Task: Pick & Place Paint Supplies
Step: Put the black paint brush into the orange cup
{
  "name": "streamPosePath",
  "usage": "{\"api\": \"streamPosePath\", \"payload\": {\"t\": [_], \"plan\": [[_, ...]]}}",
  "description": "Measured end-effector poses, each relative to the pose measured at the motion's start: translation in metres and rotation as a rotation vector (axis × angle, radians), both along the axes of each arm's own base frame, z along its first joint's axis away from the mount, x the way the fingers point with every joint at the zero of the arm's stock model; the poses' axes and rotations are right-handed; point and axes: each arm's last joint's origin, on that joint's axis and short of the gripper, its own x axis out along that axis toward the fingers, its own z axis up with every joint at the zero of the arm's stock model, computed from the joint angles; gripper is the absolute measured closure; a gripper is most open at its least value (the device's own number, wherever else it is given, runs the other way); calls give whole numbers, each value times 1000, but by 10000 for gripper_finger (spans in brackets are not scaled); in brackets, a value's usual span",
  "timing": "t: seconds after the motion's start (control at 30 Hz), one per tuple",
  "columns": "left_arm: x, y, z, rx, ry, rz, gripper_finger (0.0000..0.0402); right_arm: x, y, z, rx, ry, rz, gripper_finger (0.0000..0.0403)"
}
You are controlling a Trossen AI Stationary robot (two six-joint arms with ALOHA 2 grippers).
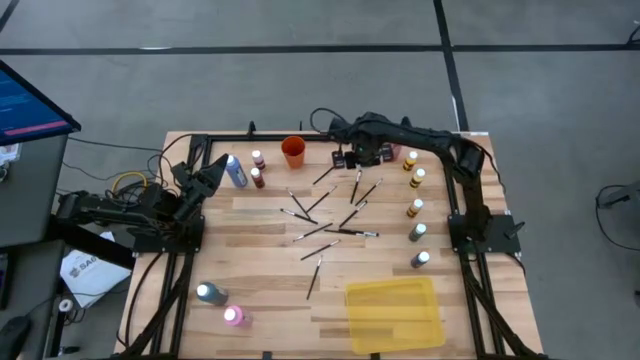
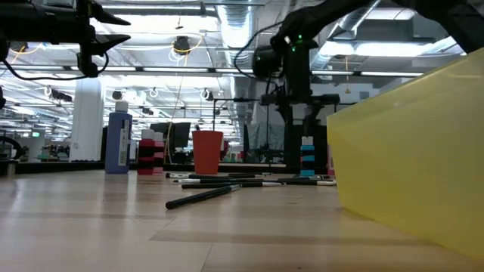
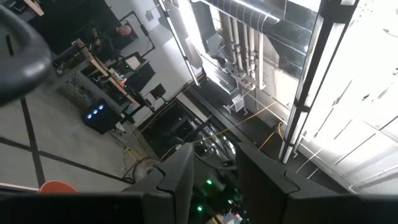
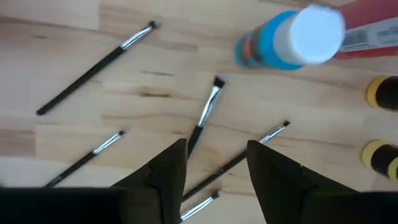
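right gripper (image 4: 214, 165) over scattered paintbrushes (image 4: 204, 118)
fingers spread, gripping nothing; brush between them runs eight to two o'clock, bristles at two.

The right gripper (image 1: 352, 157) reaches over the scattered paintbrushes, fingers (image 4: 166, 168) parted; the left gripper (image 1: 212, 172) is raised, tilted upward.
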Motion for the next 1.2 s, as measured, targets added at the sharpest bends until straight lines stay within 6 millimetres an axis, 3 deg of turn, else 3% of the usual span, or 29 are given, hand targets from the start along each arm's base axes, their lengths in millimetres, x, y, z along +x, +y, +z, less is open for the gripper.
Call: {"api": "streamPosePath", "payload": {"t": [0.27,0.4,0.53,0.6,0.7,0.93,1.2], "plan": [[0,0,0,1,-1,0,288,6,59,17,-42,-25,98,271],[0,0,0,3,-2,-6,288,-15,80,37,-60,-99,75,291],[0,0,0,3,-2,-6,284,-50,98,54,-163,-210,-26,306],[0,0,0,3,-2,-6,278,-63,103,43,-187,-237,-95,306],[0,0,0,3,-2,-6,265,-69,103,10,-185,-264,-153,301],[0,0,0,4,-1,-5,237,-41,84,-30,-234,-391,-111,296],[0,-1,1,-2,-21,-27,225,-32,60,-60,-216,-291,-213,275]]}}
